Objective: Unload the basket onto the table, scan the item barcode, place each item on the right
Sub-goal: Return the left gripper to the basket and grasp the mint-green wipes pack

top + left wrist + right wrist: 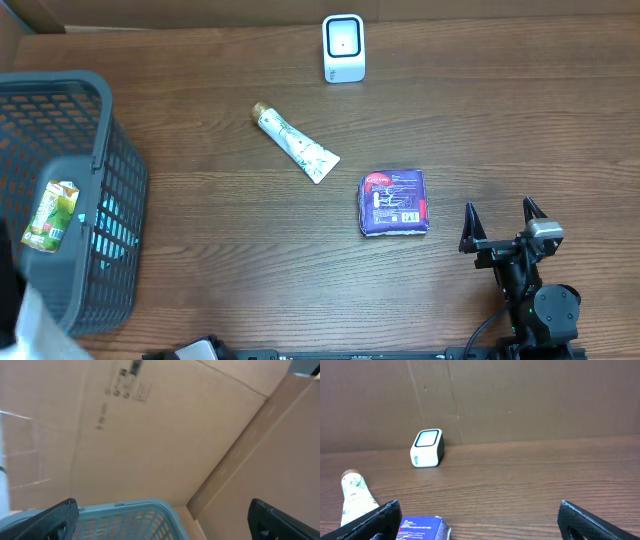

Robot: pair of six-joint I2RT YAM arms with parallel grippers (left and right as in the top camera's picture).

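A white barcode scanner [343, 47] [427, 448] stands upright at the back of the table. Three items show: a white tube [296, 143] [354, 498] lying left of centre, a purple packet [394, 202] [422, 528] lying flat, and a green juice carton [47, 215] inside the grey basket [108, 190]. My right gripper [500, 225] [479, 510] sits open just right of the purple packet, facing the scanner, nothing between its fingers. The left gripper [161, 510] is open and empty above the basket rim [125, 510]; overhead shows only a blur of that arm at the left edge.
Cardboard walls [520, 400] [150, 425] close off the back and left side. The basket takes up the table's left end. Bare wooden tabletop [500, 120] lies between scanner and right gripper.
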